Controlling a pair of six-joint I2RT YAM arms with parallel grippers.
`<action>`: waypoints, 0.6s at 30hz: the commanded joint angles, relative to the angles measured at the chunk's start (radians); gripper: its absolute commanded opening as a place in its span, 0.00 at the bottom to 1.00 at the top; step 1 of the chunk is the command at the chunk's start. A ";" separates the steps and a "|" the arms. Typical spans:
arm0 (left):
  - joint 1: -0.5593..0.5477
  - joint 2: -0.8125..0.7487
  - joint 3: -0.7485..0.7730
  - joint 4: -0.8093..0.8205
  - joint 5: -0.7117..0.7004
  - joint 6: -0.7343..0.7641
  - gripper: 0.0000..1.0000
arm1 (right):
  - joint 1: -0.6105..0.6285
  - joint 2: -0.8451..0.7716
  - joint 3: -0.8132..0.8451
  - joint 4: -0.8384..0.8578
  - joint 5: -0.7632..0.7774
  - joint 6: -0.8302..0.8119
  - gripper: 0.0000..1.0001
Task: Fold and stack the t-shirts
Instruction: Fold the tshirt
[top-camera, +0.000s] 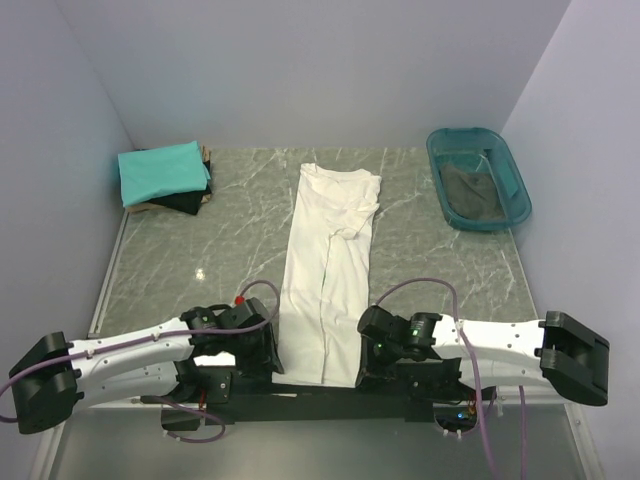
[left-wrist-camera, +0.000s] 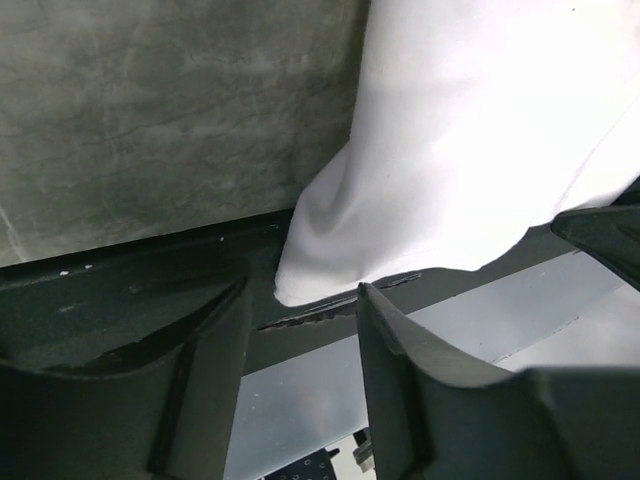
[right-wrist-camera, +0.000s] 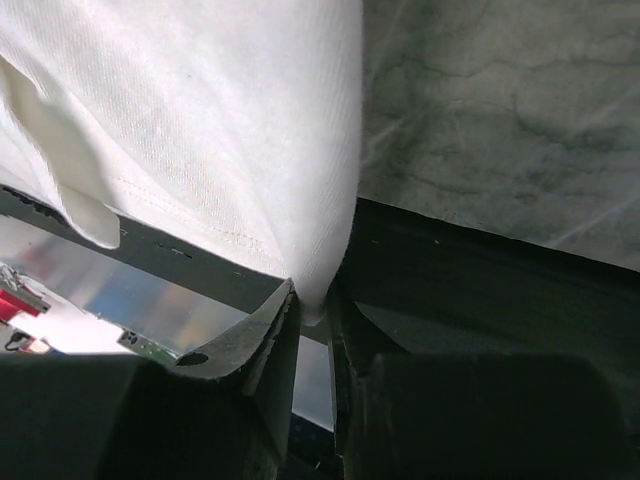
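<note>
We see the white shirt (top-camera: 330, 270) lying in the middle of the table (top-camera: 220, 230), already folded lengthwise into a long narrow strip. Its collar is at the far end and its hem hangs at the near edge between the two arms. We judge the step in hand to be the cross fold, with both grippers at the hem corners.

The right gripper (right-wrist-camera: 312, 318) has its fingers pinched nearly together on the hem's right corner. The left gripper (left-wrist-camera: 300, 330) stands wide apart and holds nothing. The left corner of the hem lies just ahead of its gap.

As we read it, the next move calls for the left gripper to ease forward and close on that corner. Both arms can then lift evenly and carry the hem toward the collar.

At the far left, a folded teal shirt (top-camera: 160, 172) rests on a black shirt (top-camera: 185, 203).

At the far right, a teal tub (top-camera: 524, 196) holds a rumpled grey cloth (top-camera: 470, 190). We cannot tell what kind of cloth it is.
</note>
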 joint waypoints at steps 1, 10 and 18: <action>-0.012 0.010 -0.015 0.051 -0.009 -0.031 0.51 | 0.009 -0.024 -0.030 -0.051 0.038 0.023 0.24; -0.049 0.069 -0.013 0.084 -0.009 -0.034 0.40 | 0.014 -0.016 -0.035 -0.036 0.033 0.027 0.23; -0.067 0.104 -0.012 0.104 -0.030 -0.031 0.04 | 0.025 -0.001 -0.019 -0.036 0.033 0.029 0.13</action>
